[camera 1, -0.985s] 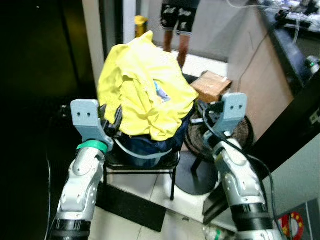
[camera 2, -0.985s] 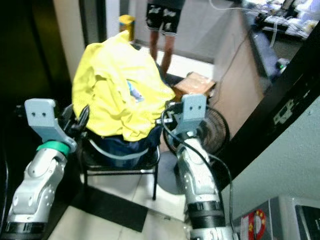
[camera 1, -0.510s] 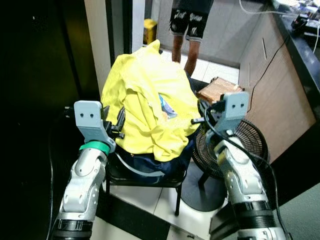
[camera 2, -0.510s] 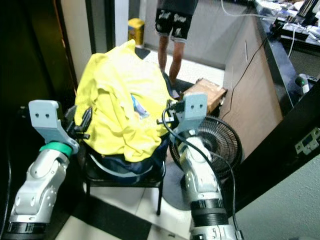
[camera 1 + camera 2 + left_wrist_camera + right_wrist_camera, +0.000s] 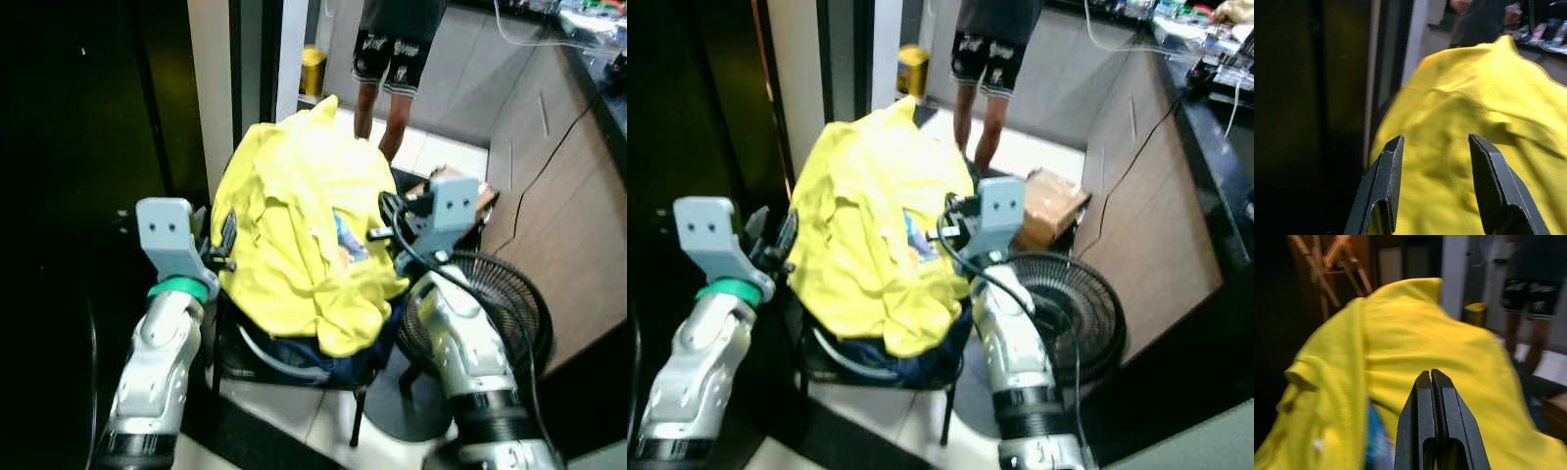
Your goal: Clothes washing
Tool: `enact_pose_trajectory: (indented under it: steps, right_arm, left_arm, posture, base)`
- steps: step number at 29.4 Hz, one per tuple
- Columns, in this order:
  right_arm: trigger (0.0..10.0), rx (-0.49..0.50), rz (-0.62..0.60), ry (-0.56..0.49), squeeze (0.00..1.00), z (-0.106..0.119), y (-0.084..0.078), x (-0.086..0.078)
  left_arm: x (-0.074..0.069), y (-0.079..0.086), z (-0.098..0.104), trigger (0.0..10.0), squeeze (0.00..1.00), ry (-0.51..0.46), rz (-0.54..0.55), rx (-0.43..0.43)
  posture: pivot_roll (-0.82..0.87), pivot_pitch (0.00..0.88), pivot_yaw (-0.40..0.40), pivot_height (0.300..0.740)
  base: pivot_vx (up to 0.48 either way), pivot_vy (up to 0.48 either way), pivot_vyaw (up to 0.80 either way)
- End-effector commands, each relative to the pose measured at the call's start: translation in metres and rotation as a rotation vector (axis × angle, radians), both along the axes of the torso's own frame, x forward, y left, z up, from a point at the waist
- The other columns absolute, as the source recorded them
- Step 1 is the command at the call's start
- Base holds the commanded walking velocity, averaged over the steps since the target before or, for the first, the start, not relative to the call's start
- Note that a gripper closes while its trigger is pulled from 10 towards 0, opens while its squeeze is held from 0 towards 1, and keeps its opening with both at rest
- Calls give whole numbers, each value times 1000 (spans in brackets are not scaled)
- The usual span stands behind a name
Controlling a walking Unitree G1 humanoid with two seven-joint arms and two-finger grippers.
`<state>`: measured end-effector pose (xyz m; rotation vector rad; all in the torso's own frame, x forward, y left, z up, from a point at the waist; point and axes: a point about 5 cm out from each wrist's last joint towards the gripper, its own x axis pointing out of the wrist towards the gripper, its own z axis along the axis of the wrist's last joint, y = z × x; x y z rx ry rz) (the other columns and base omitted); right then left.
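Whole view shifted since a second ago, so camera moved, not stuff; yellow shirt (image 5: 299,230) sits same way on chair (image 5: 284,367), arms flank it as before. Left tool (image 5: 1435,183) beside pile's left side, fingers spread wide, holding nothing. Right tool (image 5: 1431,423) at pile's right side, fingers pressed together, nothing between them. Shirt crumpled, heaped high over dark blue clothes (image 5: 323,357), small blue print showing. Fan (image 5: 490,304) on floor to right, person's legs (image 5: 387,98) behind.
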<state>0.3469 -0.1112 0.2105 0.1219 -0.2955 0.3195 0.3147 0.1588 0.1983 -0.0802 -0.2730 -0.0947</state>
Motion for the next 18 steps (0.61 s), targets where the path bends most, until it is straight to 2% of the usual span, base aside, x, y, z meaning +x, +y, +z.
enact_pose_trajectory:
  steps: [1, 6, 12, 13, 14, 15, 18]
  right_arm:
    - [10000, -1, -15, 15, 0, -3, -6, 2]
    - [10000, 2, 3, 13, 0, -2, -2, 4]
    - [10000, 0, 71, 54, 0, 4, 9, 18]
    - [10000, 11, 106, 73, 165, 4, 13, 23]
    - [10000, 19, 130, 84, 1000, 4, 16, 25]
    - [10000, 19, 130, 84, 1000, 4, 16, 25]
    - [10000, -27, 196, 123, 1000, 5, 31, 33]
  left_arm:
    - [-1, -4, -4, 10000, 0, 13, -12, -4]
    - [-1, -3, -2, 10000, 0, 0, -11, -4]
    - [0, 0, -3, 10000, 0, 9, -5, 9]
    - [0, 2, -4, 10000, 0, 16, -6, 23]
    - [1, 3, -5, 10000, 0, 21, -7, 33]
    - [1, 3, -5, 10000, 0, 21, -7, 33]
    - [-1, 9, -6, 10000, 0, 28, 1, 54]
  posture:
    - [97, 16, -36, 740]
    - [97, 16, -34, 740]
    - [92, 24, -28, 740]
    - [92, 35, -28, 740]
    - [92, 35, -28, 740]
    - [92, 35, -28, 740]
    - [96, 39, -29, 740]
  base:
    - [0, 0, 0]
    - [0, 0, 0]
    - [0, 0, 0]
    - [0, 0, 0]
    - [0, 0, 0]
    - [0, 0, 0]
    - [0, 0, 0]
